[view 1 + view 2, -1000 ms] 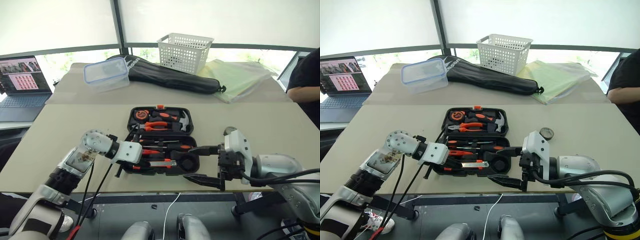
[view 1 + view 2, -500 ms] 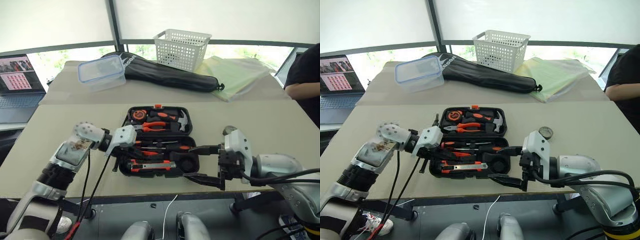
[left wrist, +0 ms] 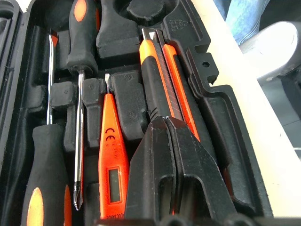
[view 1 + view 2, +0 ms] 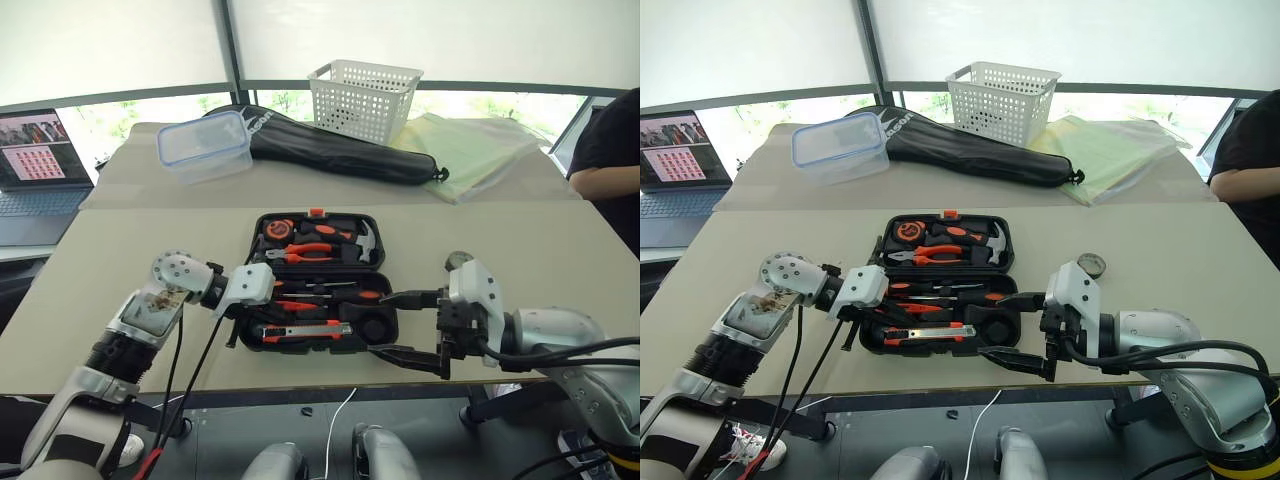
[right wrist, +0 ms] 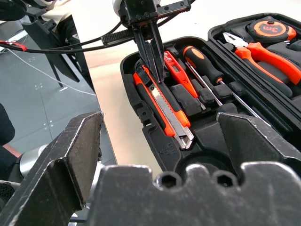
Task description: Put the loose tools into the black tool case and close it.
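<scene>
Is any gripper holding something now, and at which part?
Nothing is held. The left gripper is shut, empty, above the utility knife; the right gripper is open, empty.

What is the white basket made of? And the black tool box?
The white basket looks like hard plastic: its walls are a moulded grid of holes. The black tool case also seems plastic, matt, with moulded hollows shaped for each tool.
</scene>
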